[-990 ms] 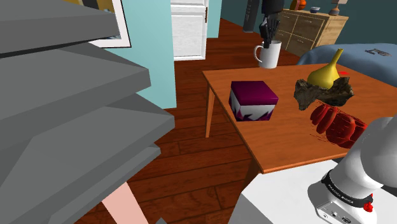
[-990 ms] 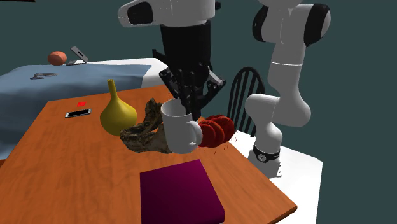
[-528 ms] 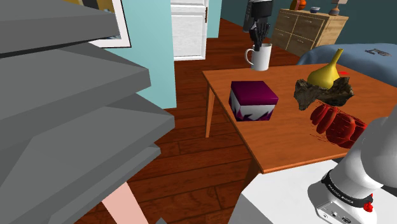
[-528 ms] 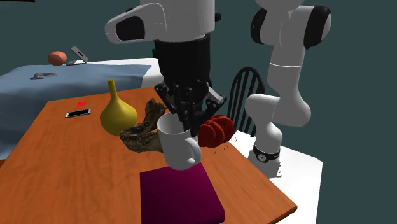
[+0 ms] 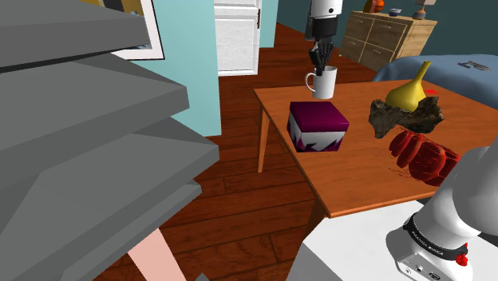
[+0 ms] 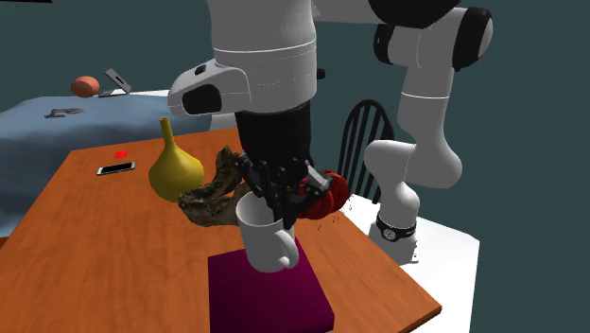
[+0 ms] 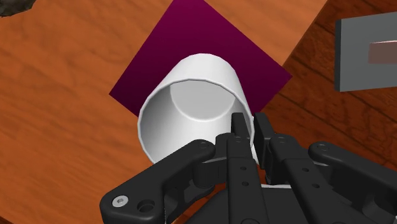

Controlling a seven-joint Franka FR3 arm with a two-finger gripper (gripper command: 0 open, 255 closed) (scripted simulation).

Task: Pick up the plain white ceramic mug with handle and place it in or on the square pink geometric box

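Gripper (image 5: 322, 57), upper middle of the shoulder view, is clamped on the rim of the white mug (image 5: 322, 82), up-frame of the magenta box (image 5: 318, 120) on the table (image 5: 359, 187). In the second exterior view's lower centre, the mug hangs upright over the box's back edge. In the wrist view, the fingers (image 7: 240, 130) pinch the mug's wall, with the box beneath.

A reddish plank floor (image 5: 239, 168) runs to a pale blue wall (image 5: 187, 56) and a white panelled door (image 5: 237, 36). A wooden dresser (image 5: 395, 36) stands beyond the orange-brown table (image 5: 359, 187). Grey slabs (image 5: 80, 136) (stacked like shelves) fill the shoulder view's left. In the second exterior view, a dark spindle-back chair (image 6: 362, 132) and a blue-covered bed (image 6: 57, 132) stand before a dark teal wall (image 6: 529, 113).
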